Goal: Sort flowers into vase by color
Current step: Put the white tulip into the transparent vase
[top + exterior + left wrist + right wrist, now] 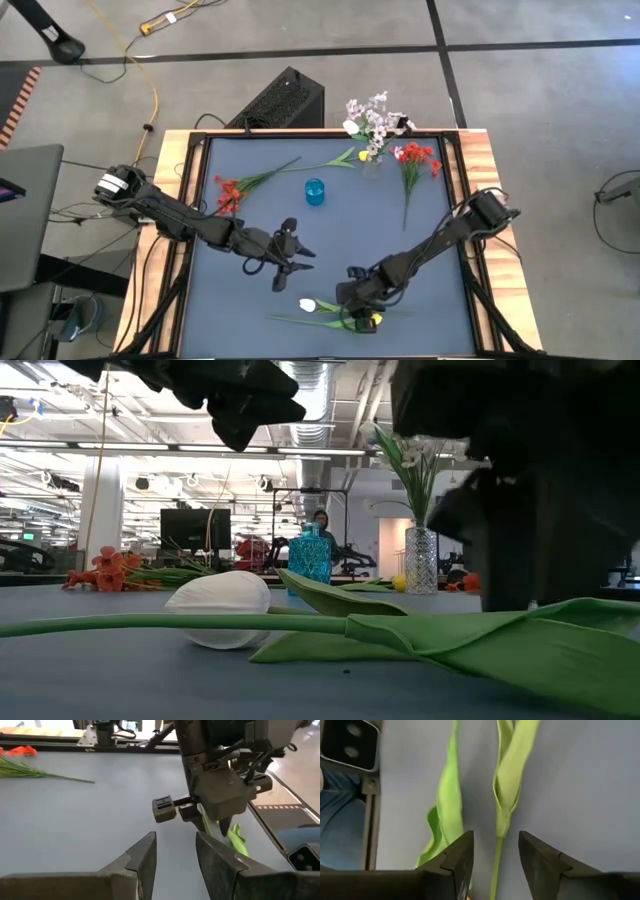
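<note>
- My right gripper (495, 857) hangs low over the table's near edge, jaws parted, a green tulip stem (496, 865) between them, ungripped.
- Just beside me lie the white tulip (307, 305) and yellow tulip (376, 320).
- My left gripper (290, 262) hovers nearby, half open, empty.
- Farthest: blue bottle (315, 192), glass vase (372, 165), red flowers (228, 192).
</note>
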Robot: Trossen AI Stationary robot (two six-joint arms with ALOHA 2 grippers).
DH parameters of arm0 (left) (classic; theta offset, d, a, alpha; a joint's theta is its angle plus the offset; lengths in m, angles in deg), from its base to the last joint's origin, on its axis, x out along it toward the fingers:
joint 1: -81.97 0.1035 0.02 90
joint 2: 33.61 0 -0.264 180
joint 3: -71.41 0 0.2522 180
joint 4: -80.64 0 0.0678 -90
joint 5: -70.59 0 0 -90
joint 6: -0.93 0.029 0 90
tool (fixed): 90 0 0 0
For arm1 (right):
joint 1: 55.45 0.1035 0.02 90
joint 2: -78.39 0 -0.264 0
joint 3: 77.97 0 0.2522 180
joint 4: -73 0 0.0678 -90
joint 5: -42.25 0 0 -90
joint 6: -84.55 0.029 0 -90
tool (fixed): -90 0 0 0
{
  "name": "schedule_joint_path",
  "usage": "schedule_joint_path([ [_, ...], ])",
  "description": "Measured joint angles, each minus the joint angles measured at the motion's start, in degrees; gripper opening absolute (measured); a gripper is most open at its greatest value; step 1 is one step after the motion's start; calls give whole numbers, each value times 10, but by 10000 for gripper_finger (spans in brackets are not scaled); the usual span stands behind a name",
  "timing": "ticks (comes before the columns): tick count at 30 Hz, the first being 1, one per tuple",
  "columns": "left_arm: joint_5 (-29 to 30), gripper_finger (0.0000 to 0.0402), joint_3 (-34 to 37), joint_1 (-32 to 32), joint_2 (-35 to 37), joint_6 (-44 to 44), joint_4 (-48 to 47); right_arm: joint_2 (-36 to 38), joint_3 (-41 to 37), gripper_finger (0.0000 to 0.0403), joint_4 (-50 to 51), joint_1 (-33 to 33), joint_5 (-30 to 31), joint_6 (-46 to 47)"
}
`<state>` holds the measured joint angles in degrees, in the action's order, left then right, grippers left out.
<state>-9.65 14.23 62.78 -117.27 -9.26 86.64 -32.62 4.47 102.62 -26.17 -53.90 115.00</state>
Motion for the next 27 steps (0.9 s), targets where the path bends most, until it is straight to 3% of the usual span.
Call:
schedule_joint_path([
  [4,0,125,0,-2,0,2,-3,0,0,184,8,2,1,21],
  [11,13,125,0,-2,0,15,-3,-17,0,176,3,22,67,35],
  [17,15,125,1,-2,0,20,-4,-41,2,171,-12,38,73,47],
  [20,18,125,5,-2,0,20,-3,-42,2,167,-2,45,113,53],
  [23,30,125,6,-2,0,21,-3,-39,2,144,13,50,163,55],
  [27,31,125,6,-2,0,26,-6,-39,1,76,7,50,170,61],
])
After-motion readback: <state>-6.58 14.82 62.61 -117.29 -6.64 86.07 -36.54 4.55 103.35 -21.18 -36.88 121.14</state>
